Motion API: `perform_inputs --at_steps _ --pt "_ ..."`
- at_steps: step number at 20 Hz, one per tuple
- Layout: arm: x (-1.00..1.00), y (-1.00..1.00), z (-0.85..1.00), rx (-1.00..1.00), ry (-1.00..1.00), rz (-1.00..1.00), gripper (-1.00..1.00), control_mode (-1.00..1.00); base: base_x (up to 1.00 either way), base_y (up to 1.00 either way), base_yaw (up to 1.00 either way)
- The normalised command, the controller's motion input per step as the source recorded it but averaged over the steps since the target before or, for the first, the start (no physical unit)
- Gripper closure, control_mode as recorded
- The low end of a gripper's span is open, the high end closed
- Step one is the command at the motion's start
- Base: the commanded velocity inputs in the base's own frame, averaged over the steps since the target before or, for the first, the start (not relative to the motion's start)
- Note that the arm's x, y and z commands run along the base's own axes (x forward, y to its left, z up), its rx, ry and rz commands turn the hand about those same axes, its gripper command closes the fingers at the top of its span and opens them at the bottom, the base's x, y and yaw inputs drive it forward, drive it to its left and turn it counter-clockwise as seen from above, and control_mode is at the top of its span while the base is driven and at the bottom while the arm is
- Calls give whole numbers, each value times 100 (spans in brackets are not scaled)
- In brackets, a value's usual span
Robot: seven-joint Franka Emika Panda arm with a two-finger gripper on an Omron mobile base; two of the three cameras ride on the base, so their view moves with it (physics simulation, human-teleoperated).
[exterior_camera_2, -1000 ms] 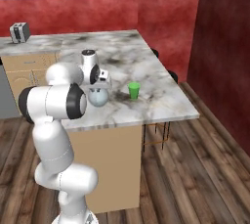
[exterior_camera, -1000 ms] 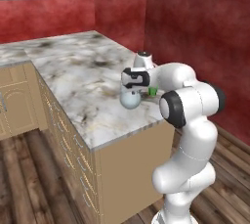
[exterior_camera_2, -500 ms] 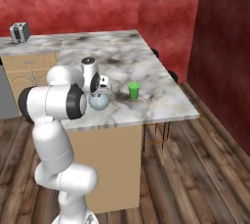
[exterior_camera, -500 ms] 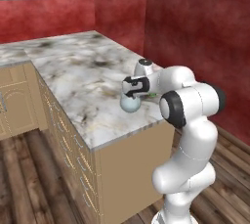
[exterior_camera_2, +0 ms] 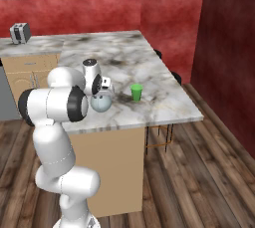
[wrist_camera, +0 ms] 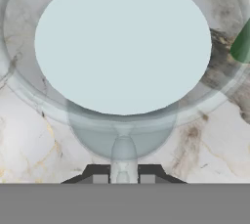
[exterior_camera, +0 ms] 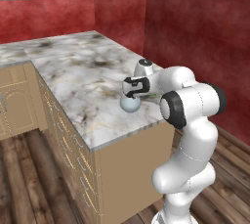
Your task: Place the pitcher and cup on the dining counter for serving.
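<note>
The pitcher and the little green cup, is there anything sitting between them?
No. In the right base view, just bare marble of the dining counter lies between the pitcher and the cup.

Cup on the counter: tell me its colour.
Bright green; the cup shows best in the right base view.

Even, soft, shadowless rendered light

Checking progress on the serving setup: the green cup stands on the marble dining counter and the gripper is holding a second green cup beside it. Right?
Not quite. The gripper holds the pale blue-grey pitcher, not a second cup, as the right base view shows. The green cup does stand on the dining counter beside it.
</note>
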Motion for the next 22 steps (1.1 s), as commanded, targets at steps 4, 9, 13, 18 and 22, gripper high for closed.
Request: perform_inputs --at_steps 4,9,13,18,22 --pt "-1 0 7 0 0 0 -100 -100 0 0 0" --pt "-28 0 48 0 -9 -2 -100 -100 0 0 0" --pt "-58 0 66 -1 -16 -4 -100 -100 0 0 0" --pt "-94 0 60 0 -23 -3 -100 -100 0 0 0" --pt "-100 0 37 0 -31 -5 -100 -100 0 0 0"
